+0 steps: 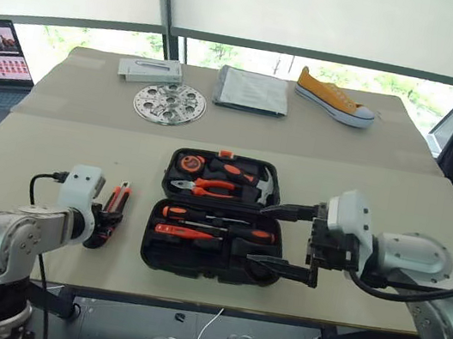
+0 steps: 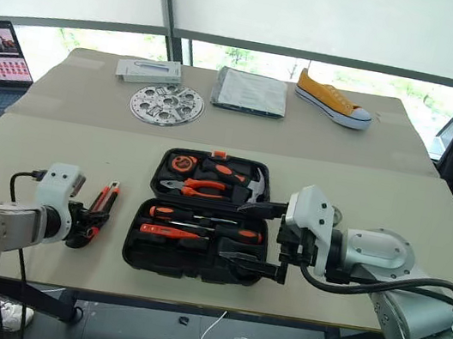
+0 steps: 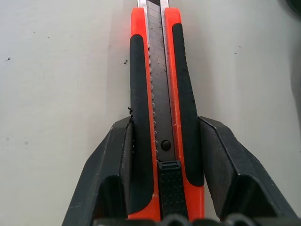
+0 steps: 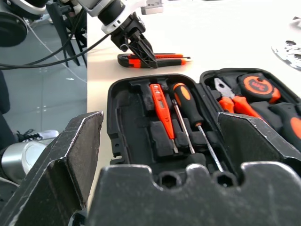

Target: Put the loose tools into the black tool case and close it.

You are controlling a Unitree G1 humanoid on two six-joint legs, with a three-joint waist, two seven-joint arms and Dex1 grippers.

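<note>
**Left gripper closing around the utility knife beside the open case**

The utility knife lies flat on the table, just left of the open black tool case. The left gripper straddles the knife's rear end, a finger on each side; whether both pads press the handle is hard to tell. In the case's near half sit a slim orange screwdriver and a black-and-orange screwdriver. The right gripper hovers at the case's right edge, jaws wide apart and empty.
</note>
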